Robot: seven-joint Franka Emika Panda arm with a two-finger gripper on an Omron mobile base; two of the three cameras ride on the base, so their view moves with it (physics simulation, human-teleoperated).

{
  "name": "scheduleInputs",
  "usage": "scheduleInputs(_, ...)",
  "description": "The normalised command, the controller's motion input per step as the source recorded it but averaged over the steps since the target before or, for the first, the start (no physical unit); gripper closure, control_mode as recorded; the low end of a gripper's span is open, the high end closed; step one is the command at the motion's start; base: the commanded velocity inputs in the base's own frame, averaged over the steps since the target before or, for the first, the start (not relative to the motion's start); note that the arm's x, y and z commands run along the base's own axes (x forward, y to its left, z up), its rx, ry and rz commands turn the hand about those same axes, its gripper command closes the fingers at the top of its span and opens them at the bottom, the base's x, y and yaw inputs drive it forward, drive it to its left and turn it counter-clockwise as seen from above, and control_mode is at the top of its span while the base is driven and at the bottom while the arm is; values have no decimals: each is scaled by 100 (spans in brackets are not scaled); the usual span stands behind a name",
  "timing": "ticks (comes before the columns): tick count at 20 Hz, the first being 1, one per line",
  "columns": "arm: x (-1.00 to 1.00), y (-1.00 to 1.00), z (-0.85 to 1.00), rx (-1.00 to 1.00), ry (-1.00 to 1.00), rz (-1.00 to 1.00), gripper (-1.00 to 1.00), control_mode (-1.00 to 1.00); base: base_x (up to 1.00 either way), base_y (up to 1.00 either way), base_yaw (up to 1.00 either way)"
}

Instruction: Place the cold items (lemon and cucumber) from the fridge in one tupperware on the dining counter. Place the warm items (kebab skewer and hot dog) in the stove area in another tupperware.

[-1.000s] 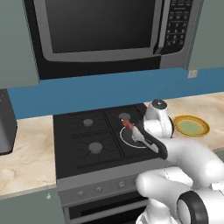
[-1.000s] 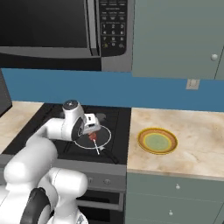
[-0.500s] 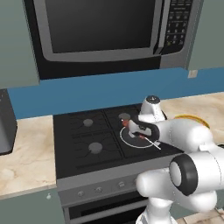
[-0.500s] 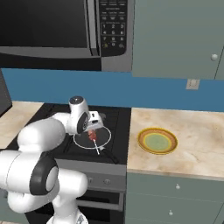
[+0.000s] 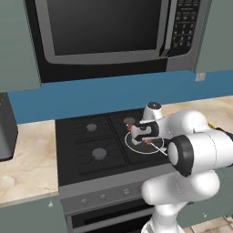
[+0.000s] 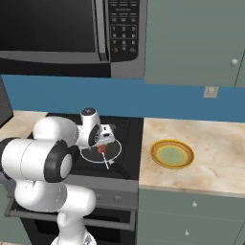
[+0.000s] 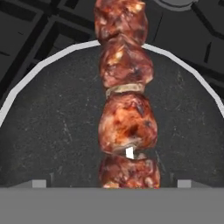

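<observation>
While I watch the left base view, my gripper (image 5: 139,133) hangs low over the pan (image 5: 146,144) on the stove's (image 5: 91,145) near right burner, with the kebab skewer (image 5: 146,142) lying in that pan and its thin stick pointing right and toward me. From the right base view, the gripper (image 6: 103,140) sits just above the skewer's (image 6: 102,151) red meat; a yellow plate (image 6: 172,154) rests on the counter (image 6: 210,148) to the right. Through the hand view, the meat (image 7: 124,98) runs straight up the middle between my fingertips (image 7: 39,183), which stand wide open, one on each side, not touching it.
</observation>
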Motion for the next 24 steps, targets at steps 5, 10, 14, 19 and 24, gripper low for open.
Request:
scheduleInputs(5,28,0,-28,0,0,0,-100,-100,0,0,0)
scheduleInputs(10,21,0,-35,0,2,0,100,-100,0,0,0)
scheduleInputs(14,5,0,-23,0,0,0,100,-100,0,0,0)
scheduleInputs(19,-2,0,-15,1,0,0,100,-100,0,0,0)
scheduleInputs(24,-42,-11,15,16,-11,0,100,-100,0,0,0)
